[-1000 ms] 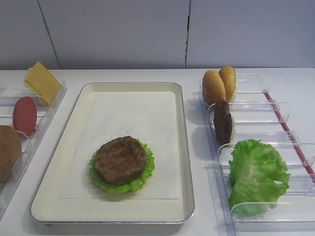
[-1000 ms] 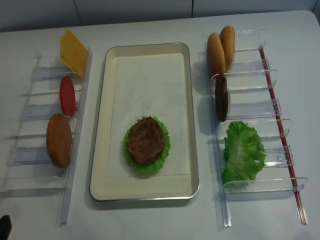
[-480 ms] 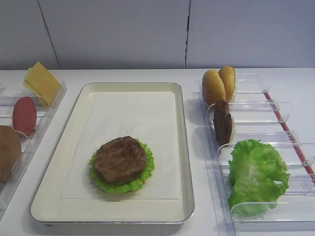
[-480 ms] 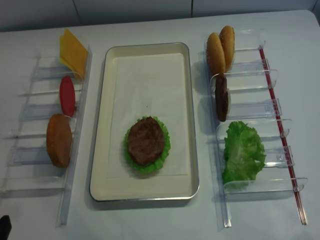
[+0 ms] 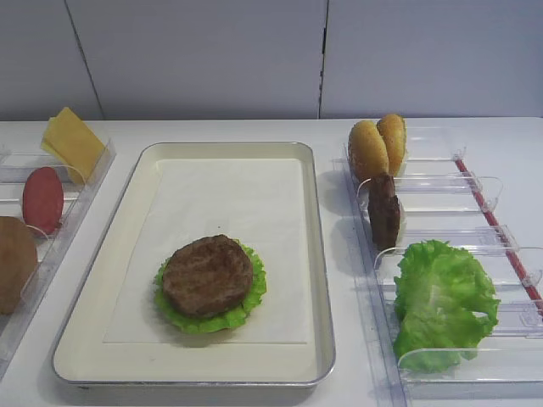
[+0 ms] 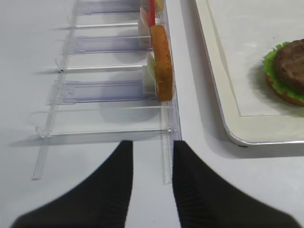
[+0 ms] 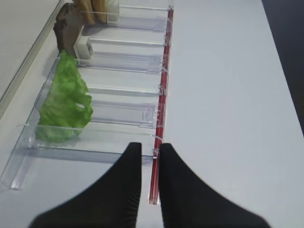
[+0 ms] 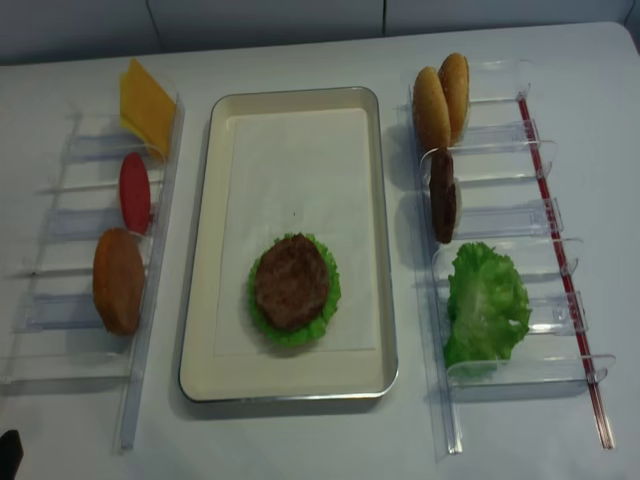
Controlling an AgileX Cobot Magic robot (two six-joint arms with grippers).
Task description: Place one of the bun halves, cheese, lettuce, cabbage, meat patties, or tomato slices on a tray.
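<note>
Right tool (image 7: 150, 152): the two black fingers are closed together, with only a thin slit between the tips, and grip nothing. It hangs above the white surface (image 7: 228, 95) at the near end of the right clear rack (image 7: 118, 114), over the rack's red edge strip (image 7: 161, 123).

Left tool (image 6: 152, 152): the fingers stand slightly apart with a narrow gap and hold nothing. It hangs over the near end of the left clear rack (image 6: 104, 90), just beside the near left corner of the tray (image 6: 216, 90).

Right rack contents, nearest to farthest from the right tool:
- lettuce (image 7: 64, 107), a frilly green leaf leaning in the near slots;
- one meat patty (image 7: 66, 31), standing on edge;
- two bun halves (image 5: 378, 146), standing on edge side by side at the far end.

Left rack contents, nearest to farthest from the left tool:
- one bun half (image 6: 161, 61), standing on edge;
- a tomato slice (image 8: 134, 192), standing on edge;
- the cheese (image 8: 146, 106), leaning at the far end.

The tray lies on the surface between the two racks, with a white paper liner (image 5: 229, 220) inside. On the near part of the liner lies a second lettuce leaf (image 5: 251, 307), flat, with a second meat patty (image 5: 208, 275) resting flat on top of it. In the left wrist view an orange-tan edge shows beneath this leaf; what it belongs to cannot be determined.
</note>
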